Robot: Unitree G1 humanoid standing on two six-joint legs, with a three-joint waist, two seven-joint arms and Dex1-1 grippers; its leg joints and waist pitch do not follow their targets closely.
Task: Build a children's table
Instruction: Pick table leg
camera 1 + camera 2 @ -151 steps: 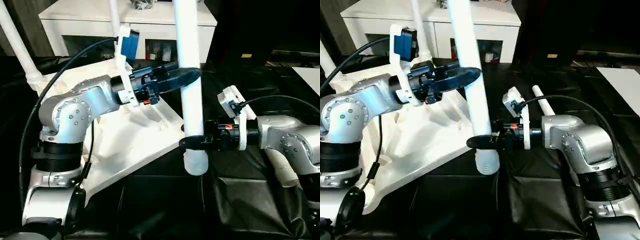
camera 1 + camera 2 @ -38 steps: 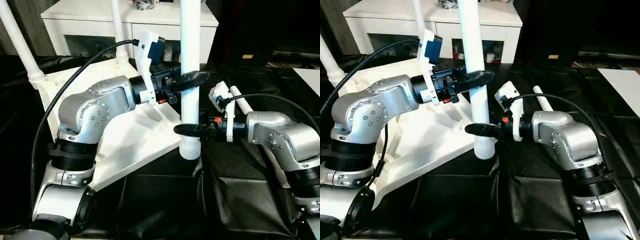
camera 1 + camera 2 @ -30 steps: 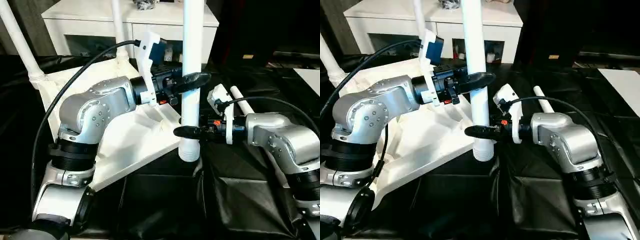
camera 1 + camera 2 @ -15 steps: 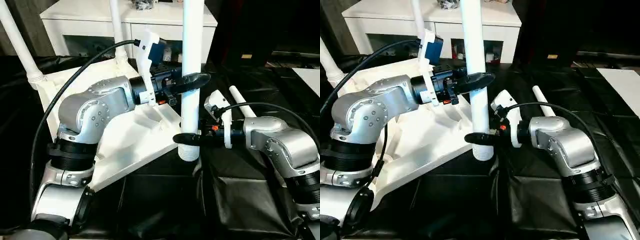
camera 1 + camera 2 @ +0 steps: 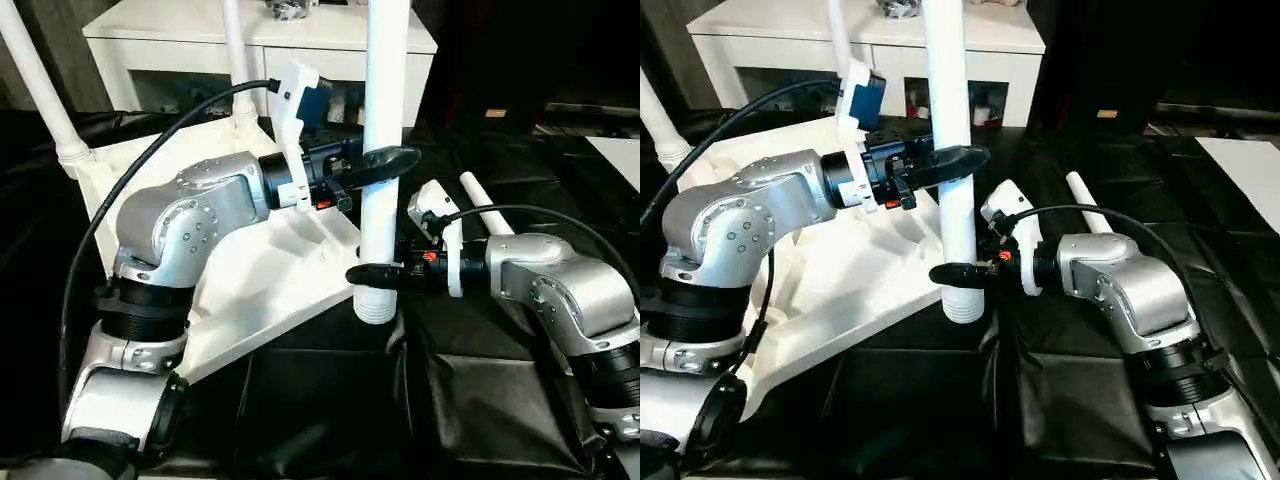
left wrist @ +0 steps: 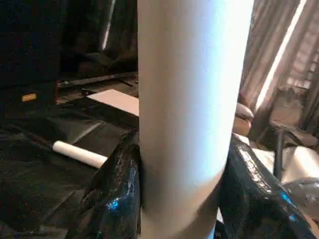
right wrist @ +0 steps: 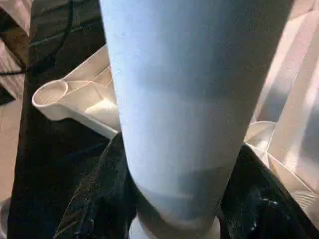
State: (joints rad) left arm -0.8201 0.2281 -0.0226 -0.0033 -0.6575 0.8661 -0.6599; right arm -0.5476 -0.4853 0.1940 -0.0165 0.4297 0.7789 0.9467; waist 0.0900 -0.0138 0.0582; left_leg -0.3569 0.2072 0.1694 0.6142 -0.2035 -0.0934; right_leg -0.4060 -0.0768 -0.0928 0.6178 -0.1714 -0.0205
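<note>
Now upright, no longer tilted, the leg (image 5: pixel 384 150) hangs clamped between the left pincer (image 5: pixel 385 160) and, toward 6 o'clock, the right pincer (image 5: pixel 372 275) lower down.

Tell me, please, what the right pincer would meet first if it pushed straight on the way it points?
The right pincer already clasps the upright white leg near its lower end. Beyond that, probably the near corner of the tabletop, though depth is unclear.
</note>
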